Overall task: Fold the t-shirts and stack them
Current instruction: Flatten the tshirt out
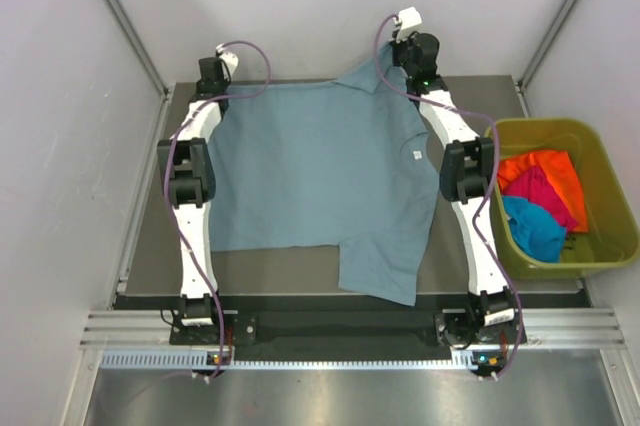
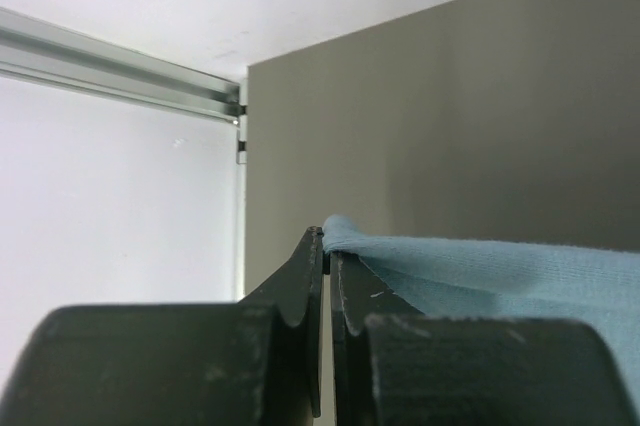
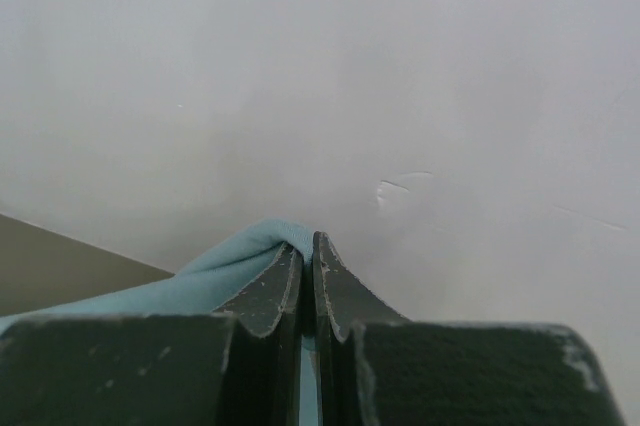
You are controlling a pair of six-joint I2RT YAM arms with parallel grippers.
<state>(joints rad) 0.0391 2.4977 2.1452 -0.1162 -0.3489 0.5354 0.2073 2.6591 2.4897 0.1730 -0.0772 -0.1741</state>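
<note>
The large grey-blue t-shirt lies spread over the dark table, its white neck tag at the right and one sleeve hanging toward the near edge. My left gripper is shut on its far left corner, and the cloth shows pinched at the fingertips. My right gripper is shut on the far right part of the shirt, with the cloth bunched over its tips. The orange t-shirt, the magenta t-shirt and the turquoise t-shirt lie crumpled in a bin.
An olive-green bin stands at the table's right side and holds the three small shirts. White walls close in the table on the left, back and right. A metal rail runs along the near edge by the arm bases.
</note>
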